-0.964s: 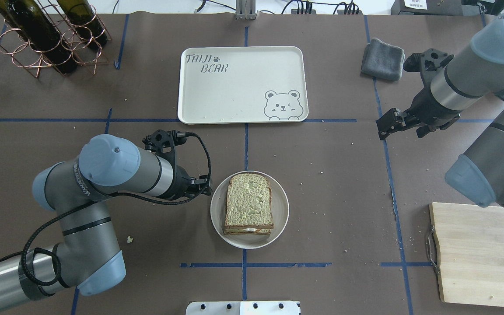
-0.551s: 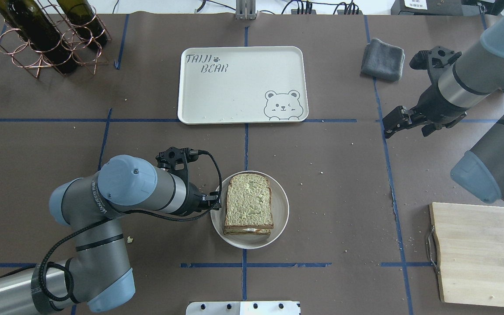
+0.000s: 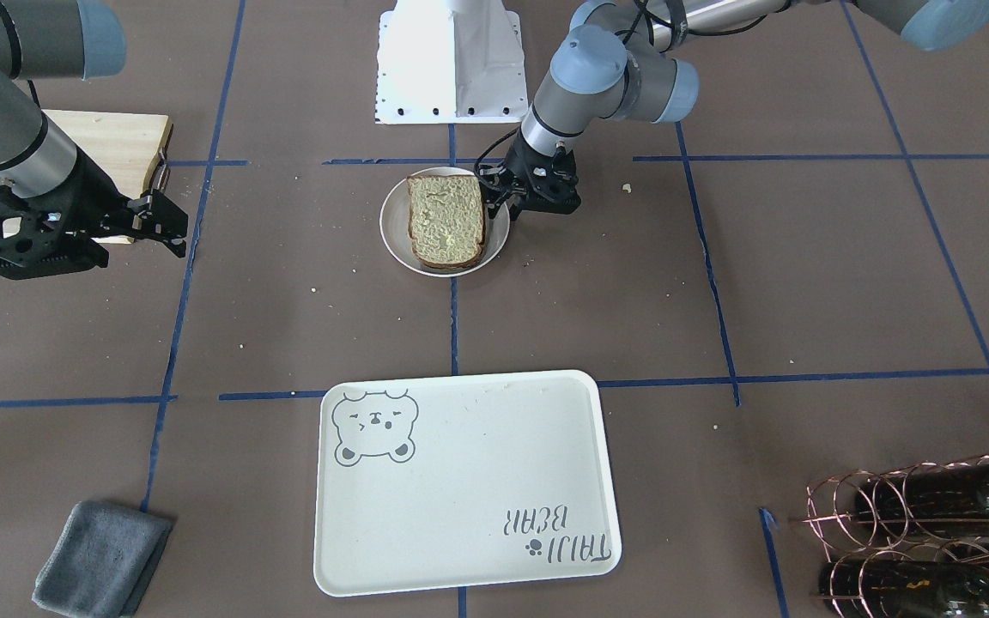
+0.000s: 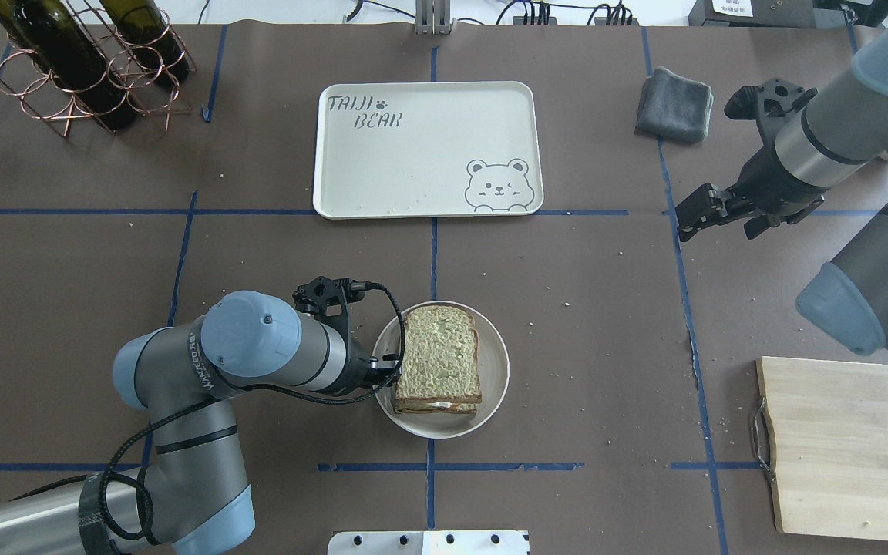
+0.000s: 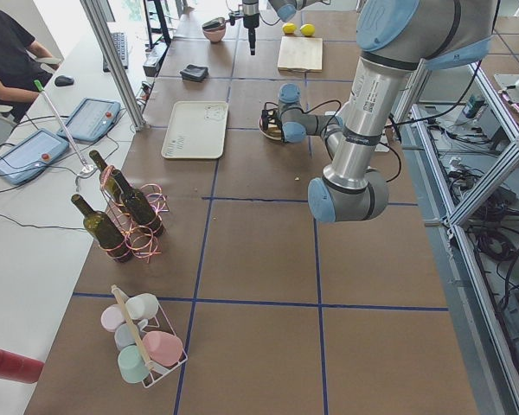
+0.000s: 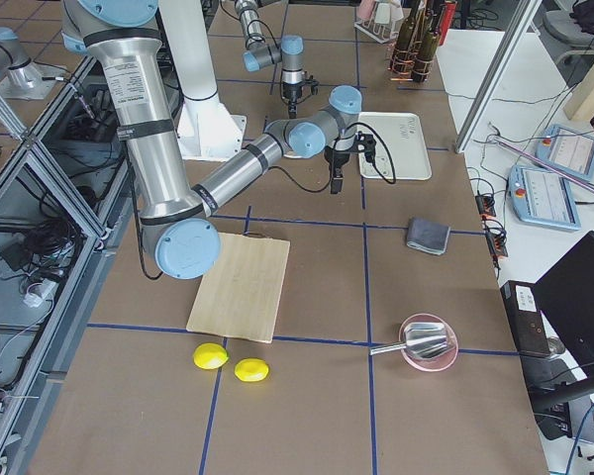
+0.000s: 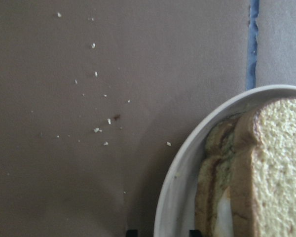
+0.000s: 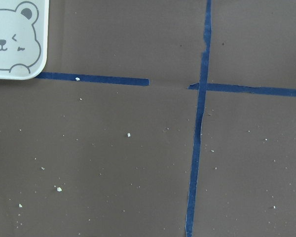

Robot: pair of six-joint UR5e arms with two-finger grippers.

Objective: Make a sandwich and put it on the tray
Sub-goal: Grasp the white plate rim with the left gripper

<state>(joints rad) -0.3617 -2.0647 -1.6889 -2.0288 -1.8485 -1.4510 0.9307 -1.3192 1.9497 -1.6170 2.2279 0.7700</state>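
Observation:
The sandwich, two tan bread slices with white egg showing at the edge, lies on a small round white plate at the table's middle. My left gripper is low at the plate's left edge. In the left wrist view the sandwich and plate rim fill the lower right, and the open jaws stand on either side of the rim. The cream tray with the bear drawing lies beyond the plate and holds nothing. My right gripper hovers open and empty far to the right, over bare table.
A grey folded cloth lies at the back right. A copper rack with wine bottles stands at the back left. A wooden cutting board lies at the front right. Crumbs dot the brown table cover.
My left arm has moved right and nearer, bringing its gripper from beside the plate up to the plate's left rim. My right arm has barely moved.

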